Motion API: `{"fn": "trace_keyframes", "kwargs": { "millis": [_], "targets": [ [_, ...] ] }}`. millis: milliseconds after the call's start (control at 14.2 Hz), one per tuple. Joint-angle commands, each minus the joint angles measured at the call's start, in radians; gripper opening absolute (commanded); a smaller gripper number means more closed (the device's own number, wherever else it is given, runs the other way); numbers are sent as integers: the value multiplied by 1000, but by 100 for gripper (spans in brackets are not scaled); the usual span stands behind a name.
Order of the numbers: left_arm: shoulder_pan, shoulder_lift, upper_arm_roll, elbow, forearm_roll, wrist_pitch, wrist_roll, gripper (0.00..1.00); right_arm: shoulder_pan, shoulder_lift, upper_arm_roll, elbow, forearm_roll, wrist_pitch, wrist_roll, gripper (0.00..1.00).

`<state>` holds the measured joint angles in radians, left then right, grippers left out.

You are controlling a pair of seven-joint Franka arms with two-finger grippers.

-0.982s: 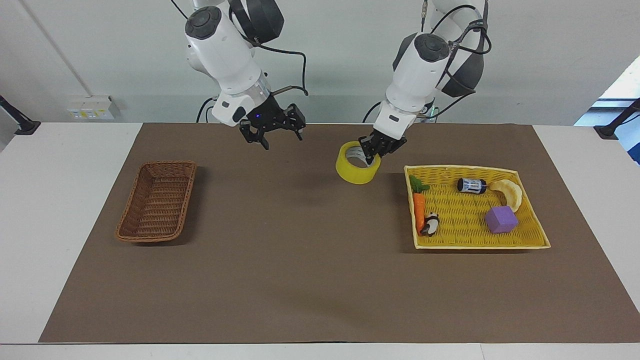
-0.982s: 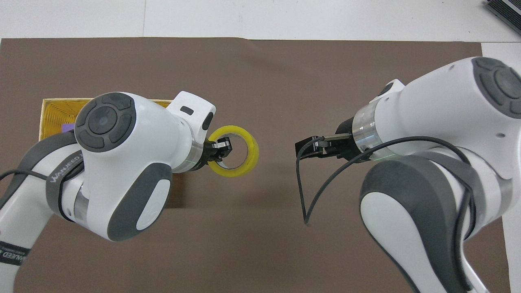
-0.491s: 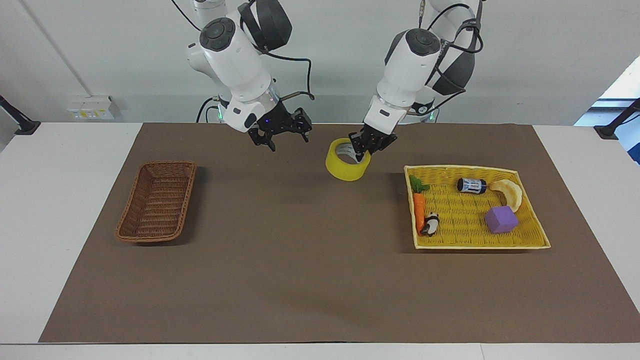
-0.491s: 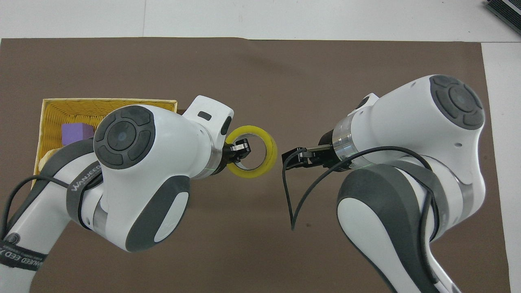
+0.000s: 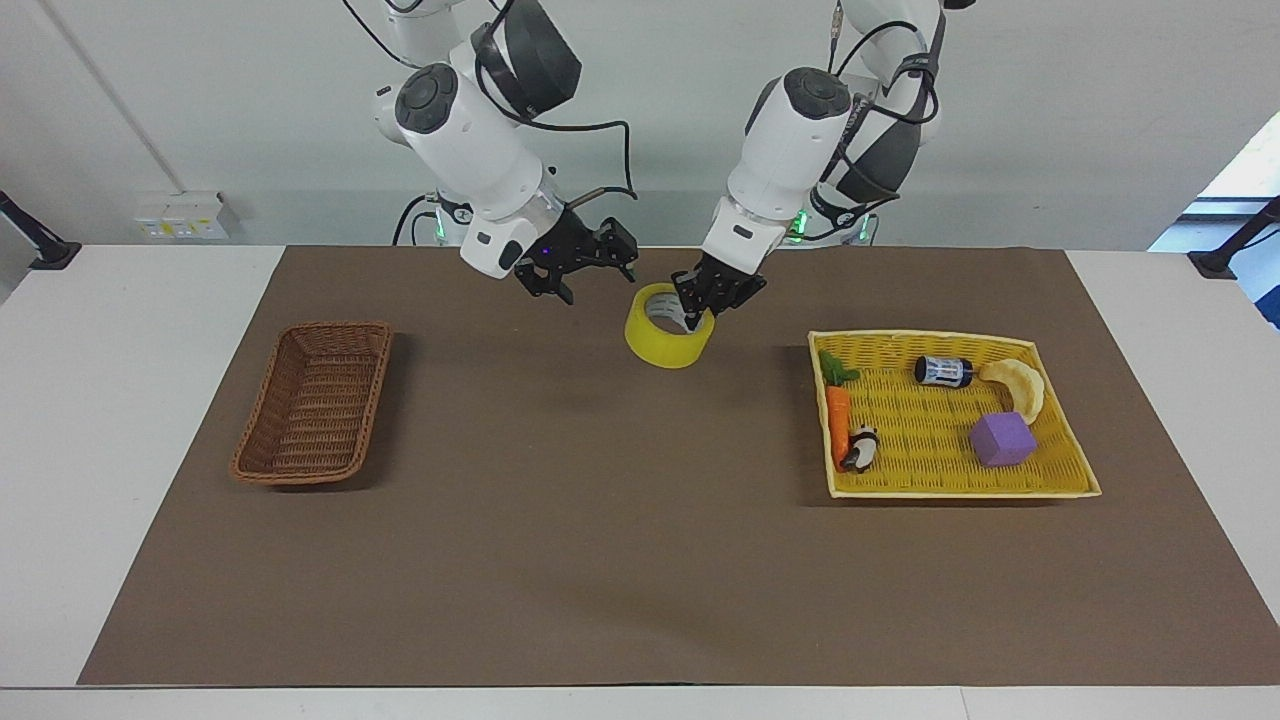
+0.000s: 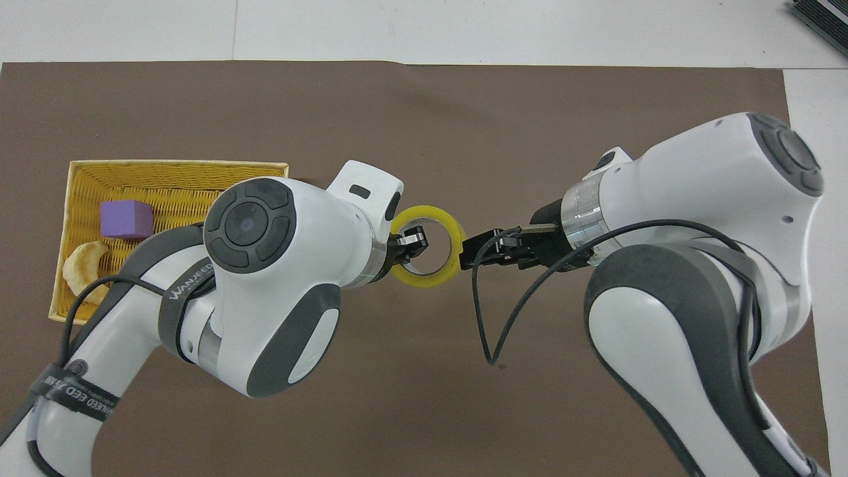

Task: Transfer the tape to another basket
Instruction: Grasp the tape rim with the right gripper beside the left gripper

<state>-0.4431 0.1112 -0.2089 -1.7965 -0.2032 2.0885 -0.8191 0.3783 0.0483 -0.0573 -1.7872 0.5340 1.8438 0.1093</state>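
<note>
Since the earlier frames the tape [image 5: 669, 338] has been carried away from the yellow tray basket [image 5: 1060, 488] toward the middle of the mat [image 5: 600, 560], and the right gripper [image 5: 585, 262] has been brought in to meet it; the gap between the two has closed from well apart to just beside. Nothing in the tray has been disturbed: the purple cube [image 5: 1002, 439], the carrot [image 5: 838, 425] and the other small items lie as before.

The tape is held clear of the mat over its centre line, at about 3 o'clock from the dark-brown basket [image 5: 315, 402] in the facing view and well apart from it. The left gripper [image 5: 702, 300] is clenched on the roll's wall, one finger inside the core and one outside, at the roll's 9 o'clock in the overhead view. The right gripper's fingers are spread and hold nothing; its tip stands just beside the roll's rim at 3 o'clock in the overhead view. Contact cannot be confirmed.

Handling is judged as follows. The roll is taken to be light and stiff, with a rigid core that will not crush under a pinch. Its outer face is smooth and may slip, so a wall pinch through the hole is preferred. For a handover, the free wall facing the right gripper is the place to be taken, before the left grip is released.
</note>
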Motion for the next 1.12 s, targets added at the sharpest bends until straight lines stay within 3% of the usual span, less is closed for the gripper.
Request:
{"fn": "trace_keyframes", "kwargs": {
  "millis": [0, 140, 561, 1053],
  "targets": [
    [-17, -31, -6, 20, -16, -7, -57, 0, 1, -59, 7, -127, 20, 101, -126, 100],
    [-17, -35, -17, 34, -16, -18, -69, 0, 13, -85, 7, -184, 21, 156, -163, 100],
    [-17, -47, -23, 35, -16, -21, -78, 0, 30, -73, 7, -175, 35, 187, -140, 100],
    [-16, -39, -21, 31, -16, -11, -75, 0, -22, -70, 2, -146, 116, 178, -148, 100]
  ]
}}
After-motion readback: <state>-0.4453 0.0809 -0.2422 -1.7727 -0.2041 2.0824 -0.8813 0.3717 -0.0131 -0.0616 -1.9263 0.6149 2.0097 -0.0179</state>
